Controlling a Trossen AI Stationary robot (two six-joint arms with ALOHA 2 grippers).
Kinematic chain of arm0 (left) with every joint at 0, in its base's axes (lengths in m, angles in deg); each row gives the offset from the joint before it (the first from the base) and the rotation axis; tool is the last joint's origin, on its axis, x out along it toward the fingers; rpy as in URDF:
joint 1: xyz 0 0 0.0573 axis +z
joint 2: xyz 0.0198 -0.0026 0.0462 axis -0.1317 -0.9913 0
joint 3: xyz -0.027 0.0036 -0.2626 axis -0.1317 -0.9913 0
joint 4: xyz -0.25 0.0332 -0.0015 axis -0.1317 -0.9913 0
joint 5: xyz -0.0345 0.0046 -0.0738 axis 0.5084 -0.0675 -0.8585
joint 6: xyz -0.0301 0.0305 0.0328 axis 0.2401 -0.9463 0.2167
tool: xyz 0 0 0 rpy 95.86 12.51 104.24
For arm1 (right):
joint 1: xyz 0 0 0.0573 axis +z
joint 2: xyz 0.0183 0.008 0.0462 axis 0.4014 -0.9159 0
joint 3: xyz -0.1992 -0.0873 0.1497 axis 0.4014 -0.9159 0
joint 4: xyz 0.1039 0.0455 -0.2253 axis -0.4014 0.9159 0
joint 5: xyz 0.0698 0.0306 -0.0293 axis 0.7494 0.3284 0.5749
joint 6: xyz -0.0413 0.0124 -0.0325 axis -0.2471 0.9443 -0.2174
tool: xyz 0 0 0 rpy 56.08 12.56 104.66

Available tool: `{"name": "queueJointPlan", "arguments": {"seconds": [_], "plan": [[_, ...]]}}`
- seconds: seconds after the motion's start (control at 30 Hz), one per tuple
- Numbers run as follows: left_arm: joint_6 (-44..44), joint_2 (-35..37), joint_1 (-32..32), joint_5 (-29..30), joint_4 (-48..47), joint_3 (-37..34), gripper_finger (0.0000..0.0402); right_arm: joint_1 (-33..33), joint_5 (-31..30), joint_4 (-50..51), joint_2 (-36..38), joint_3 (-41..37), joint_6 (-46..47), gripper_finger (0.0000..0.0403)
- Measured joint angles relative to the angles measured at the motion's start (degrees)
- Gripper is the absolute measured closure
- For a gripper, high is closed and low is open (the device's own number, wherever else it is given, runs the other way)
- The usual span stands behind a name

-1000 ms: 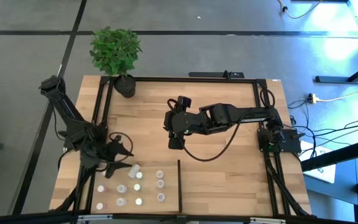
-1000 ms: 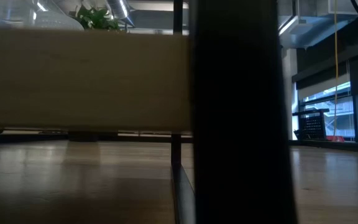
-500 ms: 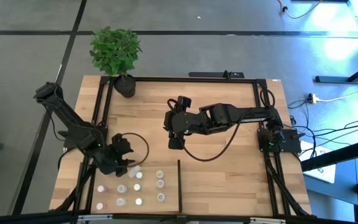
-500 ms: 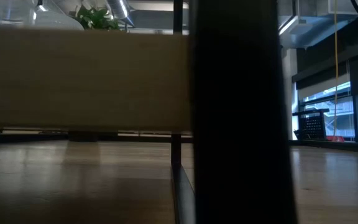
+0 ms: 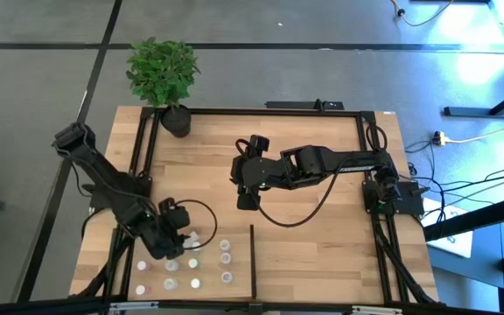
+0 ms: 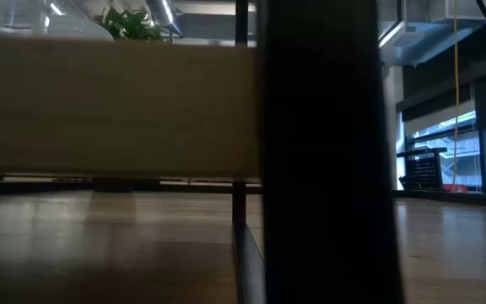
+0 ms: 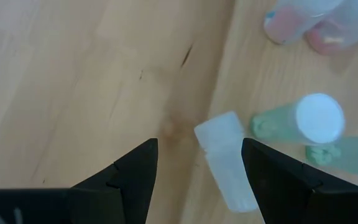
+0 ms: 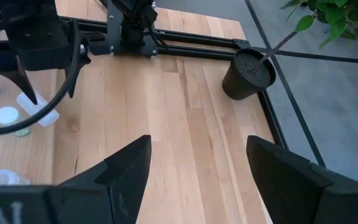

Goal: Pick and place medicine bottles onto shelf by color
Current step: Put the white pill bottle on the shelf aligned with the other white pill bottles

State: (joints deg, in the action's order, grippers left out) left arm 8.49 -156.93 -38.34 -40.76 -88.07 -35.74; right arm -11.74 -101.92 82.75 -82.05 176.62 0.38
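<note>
Lower left of the high view: left gripper (image 5: 175,248) jaws apart, empty, still well above toppled bottle (image 7: 227,159) for pickup; right gripper (image 5: 247,200) wide, idle.

My left arm runs from the left edge of the high view down toward the lower left, elbow bent, with the left gripper (image 5: 166,241) pointed down at the surface; in its wrist view the two dark fingers (image 7: 137,176) stand apart with nothing between them. My right arm reaches in from the right edge of the high view, folded across the middle of the frame, its right gripper (image 5: 247,200) hanging just left of centre. There too the jaws are spread wide and hold nothing.
</note>
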Motion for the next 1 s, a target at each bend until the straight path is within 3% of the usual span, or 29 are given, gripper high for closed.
{"name": "queueJointPlan", "arguments": {"seconds": [0.23, 0.6, 1.0], "plan": [[2.45, -1.27, 0.69, -0.43, 0.92, 0.00, 0.0167, -0.01, 0.00, 0.00, 0.01, 0.00, 0.01, 0.0138], [3.27, -1.24, 1.31, -0.63, 1.15, 0.00, 0.0110, 0.00, 0.00, 0.00, 0.01, 0.00, 0.00, 0.0138], [3.22, -3.48, 1.32, -1.39, 2.25, -0.02, 0.0107, -0.02, 0.00, 0.00, 0.01, 0.00, 0.01, 0.0138]]}}
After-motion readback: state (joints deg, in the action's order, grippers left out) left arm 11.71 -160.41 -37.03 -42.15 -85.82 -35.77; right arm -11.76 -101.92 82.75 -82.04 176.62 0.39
